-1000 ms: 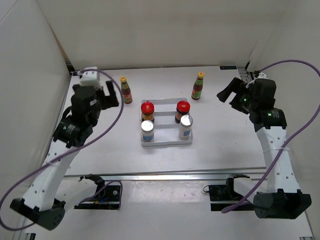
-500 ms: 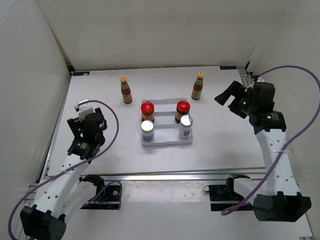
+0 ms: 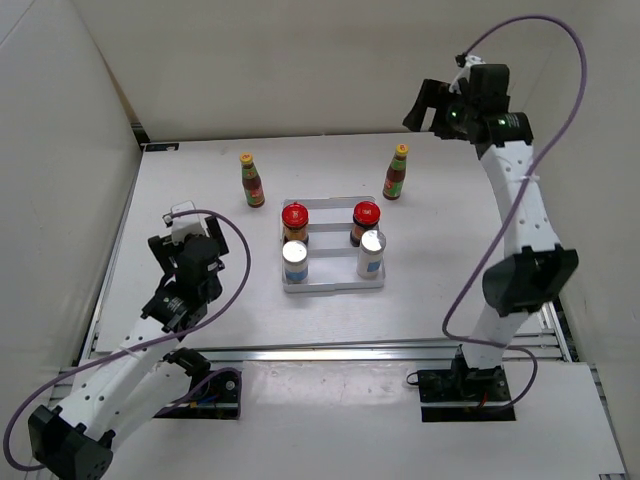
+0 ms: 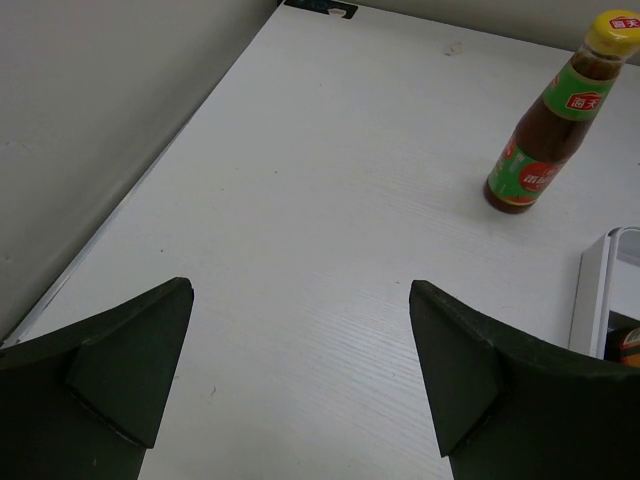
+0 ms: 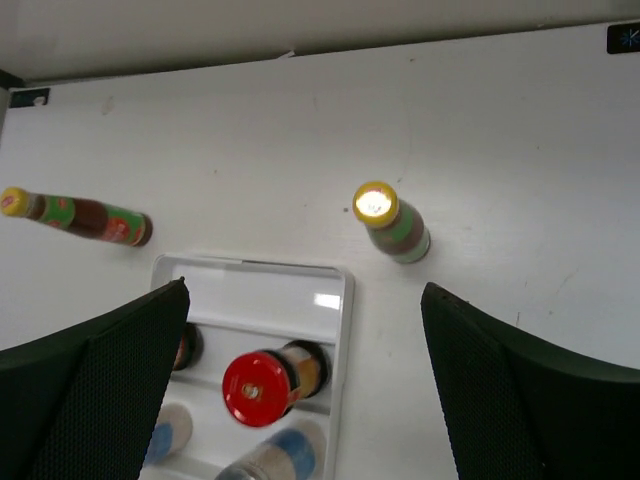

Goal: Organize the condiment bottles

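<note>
Sauce bottles (image 3: 251, 180) stand loose near the worktop's (image 3: 450, 260) far edge, the other four (image 3: 295, 214) in the tray (image 3: 332, 289); next (both arms' jaws gape wide, empty) the right jaws must drop around the right-hand one (image 3: 396, 172).

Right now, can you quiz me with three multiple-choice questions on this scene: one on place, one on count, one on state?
1. Where do the two red-sauce bottles stand, relative to the white tray?
A) inside it
B) on the table outside it
C) stacked on it

2. How many containers stand in the tray?
A) two
B) six
C) four

3. The left end effector is:
A) open, empty
B) shut, empty
C) gripping something

1 B: both stand off its far corners.
2 C: two red-lidded jars, two silver-topped shakers.
3 A: fingers spread, only table between.
</note>
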Motion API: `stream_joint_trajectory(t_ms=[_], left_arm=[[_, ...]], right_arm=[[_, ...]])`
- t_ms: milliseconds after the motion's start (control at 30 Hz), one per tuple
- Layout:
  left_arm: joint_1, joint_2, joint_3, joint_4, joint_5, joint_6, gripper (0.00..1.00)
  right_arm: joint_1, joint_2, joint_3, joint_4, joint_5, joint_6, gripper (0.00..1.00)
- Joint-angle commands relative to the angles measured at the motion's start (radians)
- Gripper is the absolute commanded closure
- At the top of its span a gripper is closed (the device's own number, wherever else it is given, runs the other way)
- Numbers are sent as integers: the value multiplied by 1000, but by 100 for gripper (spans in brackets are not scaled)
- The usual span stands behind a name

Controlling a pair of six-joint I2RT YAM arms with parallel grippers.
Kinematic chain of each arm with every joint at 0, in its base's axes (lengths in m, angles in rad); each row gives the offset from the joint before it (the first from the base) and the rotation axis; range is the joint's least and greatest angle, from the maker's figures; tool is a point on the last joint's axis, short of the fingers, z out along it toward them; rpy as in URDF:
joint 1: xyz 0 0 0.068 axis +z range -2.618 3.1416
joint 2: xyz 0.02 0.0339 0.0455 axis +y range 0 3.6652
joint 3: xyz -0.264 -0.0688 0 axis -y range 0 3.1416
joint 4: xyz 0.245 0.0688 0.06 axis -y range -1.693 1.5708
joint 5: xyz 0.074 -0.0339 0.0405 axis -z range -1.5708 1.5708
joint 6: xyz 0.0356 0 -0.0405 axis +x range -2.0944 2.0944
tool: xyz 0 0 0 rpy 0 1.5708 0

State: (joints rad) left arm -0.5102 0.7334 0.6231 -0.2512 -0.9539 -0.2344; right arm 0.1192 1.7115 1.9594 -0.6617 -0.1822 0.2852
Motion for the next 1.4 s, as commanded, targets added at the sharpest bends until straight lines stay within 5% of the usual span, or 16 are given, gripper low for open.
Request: stream_joint_trajectory(t_ms=[0,167,833,1000,1167,1233,1367], left_arm=[[-25,-14,-17,43,-43,27,0],[-54,-14,-17,43,-66,27,0],[-123,-5,-26,52,-39,47,0],[-123,-5,-26,52,-16,56,0],[-133,-5,-26,52,-6,56,0],[-133,-5,-26,52,-6,56,0],[-133,-5,-26,52,-6,56,0]], right_arm=[[43,163,178,-87,61,-109,0],[62,408,452,-174,82,-139,0],[106,594,276,-56,279,-136,0],[106,603,246,-3,297,-112,25],[115,603,246,10,325,-113,38],[125,593,246,10,352,-113,59],[146,548,237,19,400,-162,84]])
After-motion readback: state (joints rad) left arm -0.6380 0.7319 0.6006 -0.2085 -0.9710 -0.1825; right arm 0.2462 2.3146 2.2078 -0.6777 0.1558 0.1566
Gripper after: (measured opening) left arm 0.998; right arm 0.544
